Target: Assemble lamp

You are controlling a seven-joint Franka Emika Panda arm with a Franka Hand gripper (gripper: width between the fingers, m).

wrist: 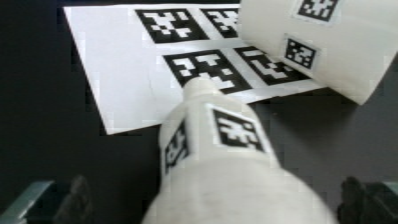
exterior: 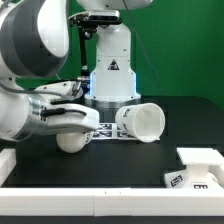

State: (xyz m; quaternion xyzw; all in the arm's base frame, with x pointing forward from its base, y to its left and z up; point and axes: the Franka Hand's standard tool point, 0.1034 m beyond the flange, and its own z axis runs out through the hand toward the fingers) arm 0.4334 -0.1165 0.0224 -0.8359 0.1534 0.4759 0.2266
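Note:
The lamp bulb [exterior: 71,141] lies on its side on the black table, neck pointing toward the marker board. In the wrist view the bulb [wrist: 222,150] fills the space between my fingers, tags on its neck. My gripper [exterior: 78,127] is lowered over the bulb and open; in the wrist view [wrist: 210,200] a dark gap shows on each side between the fingers [wrist: 57,200] and the bulb's body. The shade [exterior: 141,121] lies on its side on the right part of the marker board, and it shows in the wrist view [wrist: 320,50]. The blocky base [exterior: 196,168] sits at the front right.
The marker board [exterior: 104,129] lies flat, partly under the shade; in the wrist view [wrist: 151,70] it lies beyond the bulb's neck. The robot's white pedestal [exterior: 112,68] stands behind it. A white block [exterior: 5,163] sits at the exterior view's left edge.

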